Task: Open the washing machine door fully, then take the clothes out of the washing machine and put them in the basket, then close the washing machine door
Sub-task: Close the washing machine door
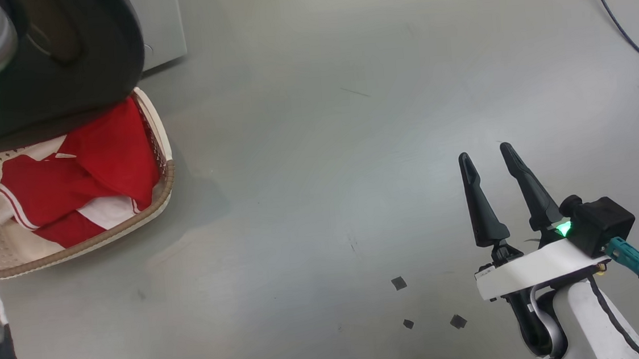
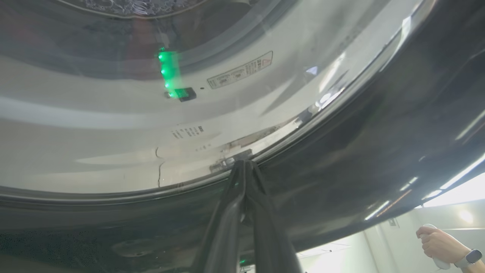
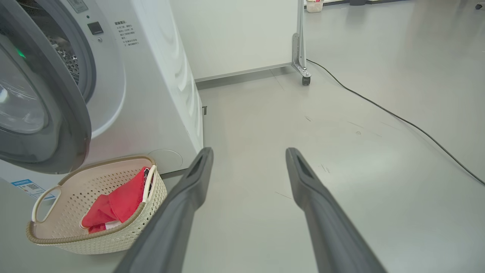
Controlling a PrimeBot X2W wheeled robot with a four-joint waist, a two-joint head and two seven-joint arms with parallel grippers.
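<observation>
The washing machine (image 3: 151,94) stands at the left with its door (image 3: 49,125) swung partly open above the basket (image 3: 94,235). Red clothes (image 3: 117,204) with white trim lie in the basket (image 1: 167,180), and in the head view the clothes (image 1: 96,168) sit below the door's black rim (image 1: 76,56). My left gripper (image 2: 245,163) is shut with nothing between its fingers. Its tips rest against the door (image 2: 341,151) where the glass meets the black rim. My right gripper (image 1: 486,155) hovers open over bare floor, well to the right of the basket. Its fingers (image 3: 189,189) are spread wide.
A black cable (image 3: 398,117) runs across the floor at the right. A wheeled panel stand (image 3: 301,57) stands behind the machine. A person's hand (image 2: 443,246) holding a controller shows beyond the door. Small dark tape squares (image 1: 399,283) mark the floor near my right arm.
</observation>
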